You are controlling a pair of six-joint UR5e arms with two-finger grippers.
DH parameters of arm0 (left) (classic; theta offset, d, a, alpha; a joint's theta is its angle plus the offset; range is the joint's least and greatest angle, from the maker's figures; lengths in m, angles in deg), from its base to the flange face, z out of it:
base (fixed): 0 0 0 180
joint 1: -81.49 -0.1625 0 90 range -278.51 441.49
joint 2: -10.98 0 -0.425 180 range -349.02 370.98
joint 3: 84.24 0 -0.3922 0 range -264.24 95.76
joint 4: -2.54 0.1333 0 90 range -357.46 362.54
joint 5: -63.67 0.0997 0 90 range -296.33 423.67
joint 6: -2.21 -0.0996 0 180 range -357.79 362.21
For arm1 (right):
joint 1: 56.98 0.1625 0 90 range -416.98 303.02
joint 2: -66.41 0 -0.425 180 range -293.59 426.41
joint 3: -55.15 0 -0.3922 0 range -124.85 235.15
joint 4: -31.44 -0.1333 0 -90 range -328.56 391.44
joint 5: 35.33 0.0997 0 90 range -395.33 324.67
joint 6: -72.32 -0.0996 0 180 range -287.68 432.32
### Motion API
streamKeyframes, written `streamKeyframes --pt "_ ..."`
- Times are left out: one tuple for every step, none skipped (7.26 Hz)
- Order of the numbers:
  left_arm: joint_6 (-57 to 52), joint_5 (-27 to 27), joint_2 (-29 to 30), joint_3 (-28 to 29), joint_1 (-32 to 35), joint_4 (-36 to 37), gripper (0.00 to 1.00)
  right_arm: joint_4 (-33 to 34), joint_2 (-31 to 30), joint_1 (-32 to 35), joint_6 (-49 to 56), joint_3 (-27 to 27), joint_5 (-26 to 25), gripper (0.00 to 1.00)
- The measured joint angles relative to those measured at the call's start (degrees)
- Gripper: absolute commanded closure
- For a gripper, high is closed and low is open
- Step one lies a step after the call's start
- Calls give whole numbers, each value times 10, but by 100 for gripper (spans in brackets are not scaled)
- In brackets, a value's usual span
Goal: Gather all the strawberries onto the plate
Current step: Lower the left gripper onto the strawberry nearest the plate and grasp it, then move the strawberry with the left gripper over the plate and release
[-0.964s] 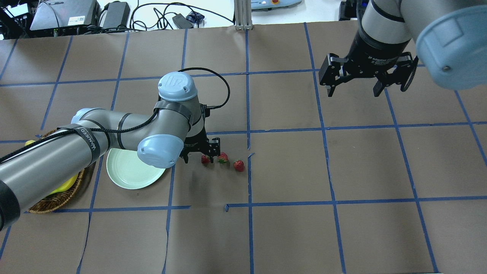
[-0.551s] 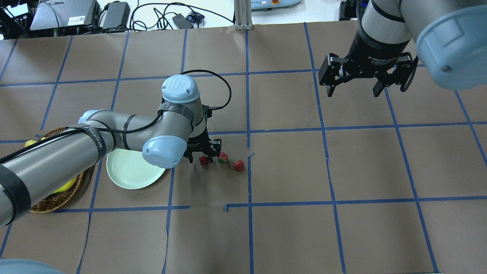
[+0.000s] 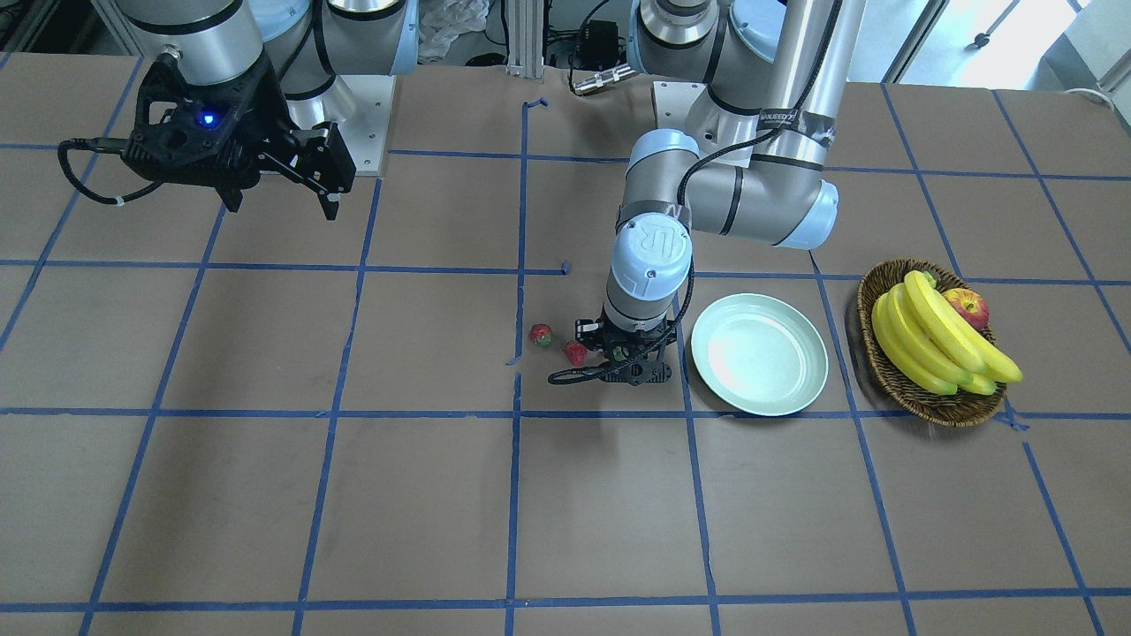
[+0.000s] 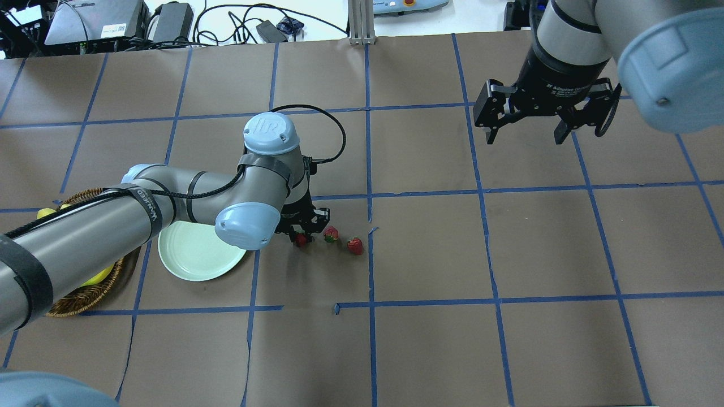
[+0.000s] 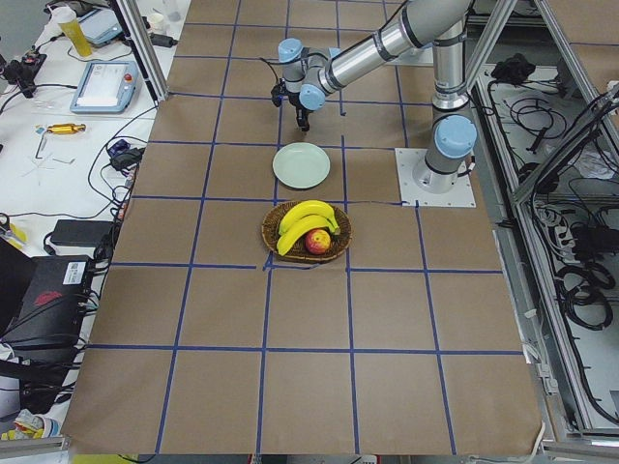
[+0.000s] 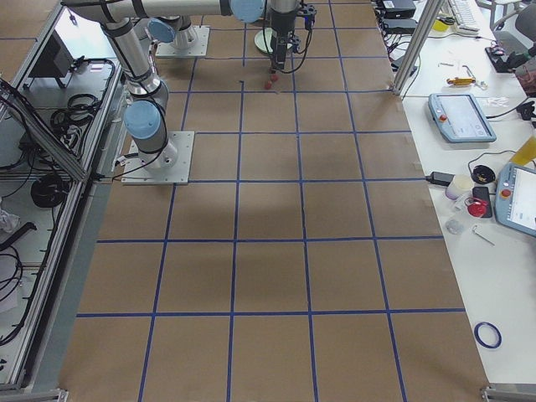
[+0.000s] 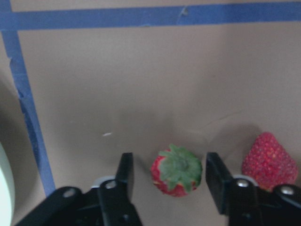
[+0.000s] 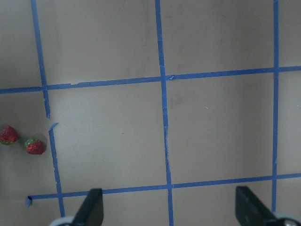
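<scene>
Three strawberries lie in a row on the brown table: one [image 4: 301, 239] between my left gripper's fingers, one [image 4: 331, 234] beside it, and one [image 4: 354, 245] further right. My left gripper [image 4: 302, 233] is open and low over the table, and it straddles the first berry [image 7: 177, 169] with a gap on each side. The second berry [image 7: 269, 160] sits just outside one finger. The pale mint plate [image 4: 192, 260] lies empty to the gripper's left. My right gripper [image 4: 526, 134] is open and empty, high over the far right of the table.
A wicker basket [image 3: 928, 402] with bananas [image 3: 928, 336] and an apple [image 3: 967, 306] stands beyond the plate [image 3: 760, 353]. Blue tape lines grid the table. The right wrist view shows two berries [image 8: 34, 146] at its left edge.
My left gripper has shifted slightly and come down around the leftmost strawberry. The right arm and the other two berries have not moved.
</scene>
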Motion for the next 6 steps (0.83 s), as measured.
streamKeyframes --pt "-1 10 -5 1 0 -1 91 0 0 0 0 0 0 0" --pt "-11 23 -14 7 -3 -7 91 0 1 0 0 0 0 0" --pt "-36 34 -24 23 -17 -28 90 0 1 0 0 0 0 0" --pt "-72 46 -33 39 -47 -58 90 0 1 0 0 0 1 0" --pt "-118 56 -39 45 -84 -74 87 0 1 1 -1 0 1 0" --pt "-165 67 -42 43 -118 -79 49 -1 1 2 -1 0 1 0"
